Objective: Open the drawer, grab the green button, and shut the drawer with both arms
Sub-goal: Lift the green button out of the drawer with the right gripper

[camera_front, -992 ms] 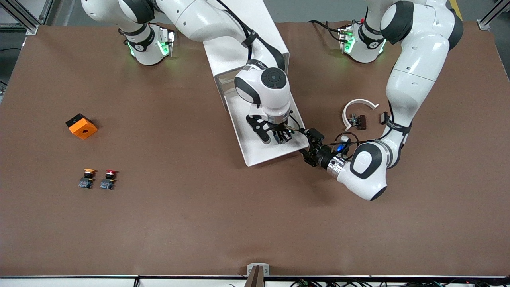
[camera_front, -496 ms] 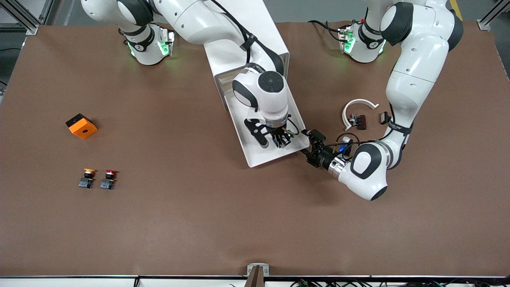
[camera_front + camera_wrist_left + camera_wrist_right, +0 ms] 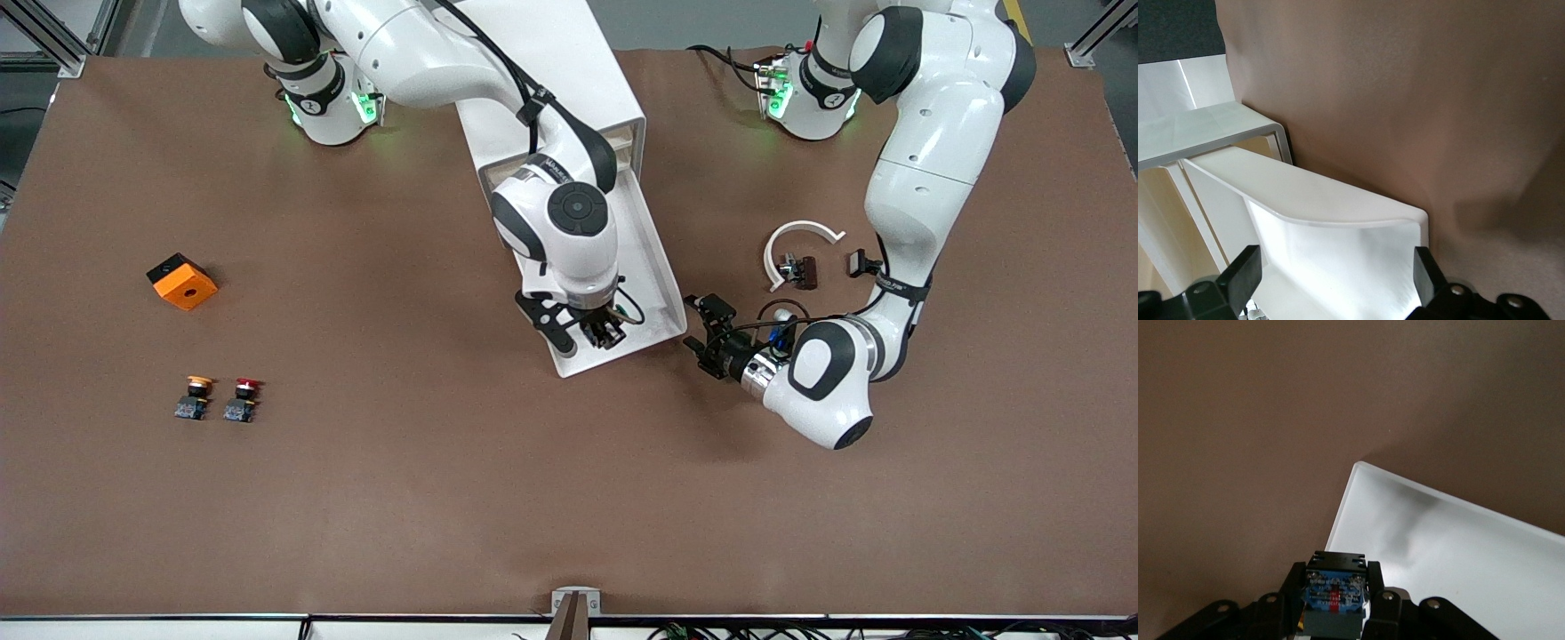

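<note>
The drawer [image 3: 655,267] is pulled out of the white cabinet [image 3: 551,62] as a long white tray. My right gripper [image 3: 599,332] is over the drawer's front end and is shut on the button [image 3: 1336,590]. Only the button's black-and-blue base shows; its green cap is hidden. The drawer's front corner [image 3: 1451,540] lies under it in the right wrist view. My left gripper [image 3: 696,325] is open and low beside the drawer's front corner, at the left arm's end. In the left wrist view its fingers [image 3: 1239,279] stand wide apart with the drawer's front [image 3: 1338,220] ahead of them.
An orange block [image 3: 182,281], a yellow-capped button [image 3: 194,396] and a red-capped button [image 3: 243,399] lie toward the right arm's end. A white curved piece [image 3: 800,233] and small dark parts [image 3: 803,270] lie near the left arm.
My right gripper has moved with the button along the drawer toward its front edge. My left gripper has drawn slightly away from the drawer's front corner.
</note>
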Robot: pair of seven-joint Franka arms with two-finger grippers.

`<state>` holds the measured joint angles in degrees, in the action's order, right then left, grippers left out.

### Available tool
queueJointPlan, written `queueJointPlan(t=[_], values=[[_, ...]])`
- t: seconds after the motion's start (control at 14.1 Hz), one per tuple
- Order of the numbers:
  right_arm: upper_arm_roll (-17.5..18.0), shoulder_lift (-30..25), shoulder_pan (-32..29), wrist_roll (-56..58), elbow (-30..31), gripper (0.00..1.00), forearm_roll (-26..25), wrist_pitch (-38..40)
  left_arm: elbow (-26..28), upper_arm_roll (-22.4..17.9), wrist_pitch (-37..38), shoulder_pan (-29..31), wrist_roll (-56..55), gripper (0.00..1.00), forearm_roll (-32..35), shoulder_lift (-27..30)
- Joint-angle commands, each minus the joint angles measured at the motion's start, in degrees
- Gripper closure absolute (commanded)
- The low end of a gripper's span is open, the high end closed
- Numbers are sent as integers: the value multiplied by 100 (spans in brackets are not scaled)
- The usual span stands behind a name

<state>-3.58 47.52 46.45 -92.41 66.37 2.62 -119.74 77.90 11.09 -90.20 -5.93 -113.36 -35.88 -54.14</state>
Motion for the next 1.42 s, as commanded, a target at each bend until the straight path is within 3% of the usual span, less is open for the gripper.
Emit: queueJointPlan(t=[0.0, 0.71, 0.92, 1.06, 1.35], values=[[85, -242, -320, 661, -2, 100, 212, 336, 24, -107, -68, -40, 261, 0, 151, 149], [15, -743, -1252, 3358, 375, 100, 213, 794, -2, -133, -901, -347, 2958, 0, 1812, 756], [15, -1164, -1708, 4465, 1120, 100, 213, 593, 6, -125, -1228, -356, 3110, 0, 1822, 809], [15, -1568, -1998, 5230, 1980, 100, 213, -38, 33, -107, -1228, -365, 3110, 0, 1822, 809], [6, -1947, -2464, 6373, 3097, 100, 204, -811, 164, -54, -1027, -593, 3389, 0, 1830, 747]])
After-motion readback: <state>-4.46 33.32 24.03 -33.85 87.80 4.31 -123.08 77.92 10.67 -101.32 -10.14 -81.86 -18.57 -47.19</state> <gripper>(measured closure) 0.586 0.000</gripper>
